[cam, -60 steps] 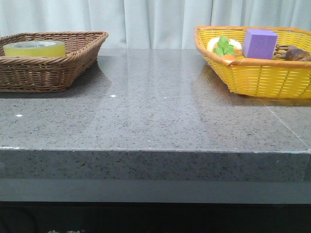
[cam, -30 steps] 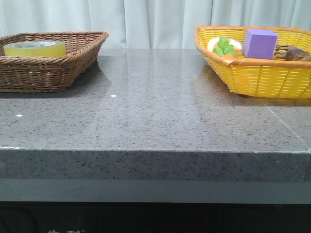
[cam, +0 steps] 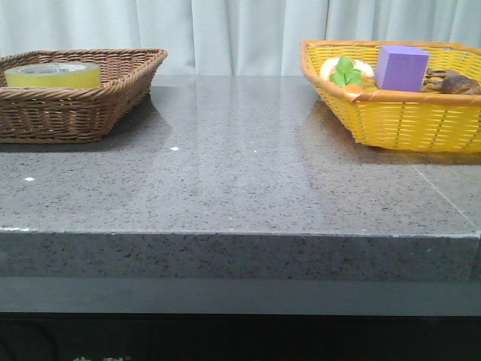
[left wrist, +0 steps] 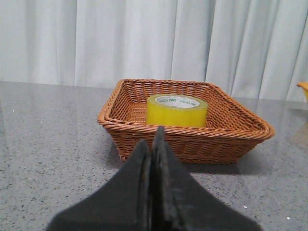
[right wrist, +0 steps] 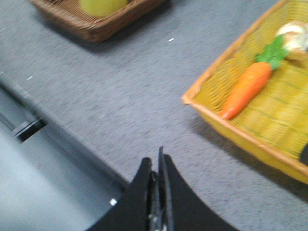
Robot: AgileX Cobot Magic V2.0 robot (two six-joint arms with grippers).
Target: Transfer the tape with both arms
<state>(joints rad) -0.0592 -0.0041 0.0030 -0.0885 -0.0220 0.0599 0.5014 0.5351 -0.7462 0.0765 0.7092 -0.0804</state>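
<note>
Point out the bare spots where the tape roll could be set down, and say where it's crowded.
The grey speckled stone countertop lies bare between the brown wicker basket and the yellow woven basket, and forward to its front edge. The brown basket holds only the yellow tape roll. The yellow basket is crowded: purple cube, toy carrot with green leaves, other pieces.

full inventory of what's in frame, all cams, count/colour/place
tape: 1, translucent yellow, white core with green print, lying flat in the brown basket
brown basket: 1, brown wicker, left side of table
yellow basket: 1, yellow with orange rim, right side of table
purple cube: 1, purple, in the yellow basket
toy carrot: 1, orange with green top, in the yellow basket
brown item: 1, in the yellow basket, too unclear to name
table: 1, grey speckled stone
curtain: white, behind table
left gripper: black, shut, empty
right gripper: black, shut, empty
</note>
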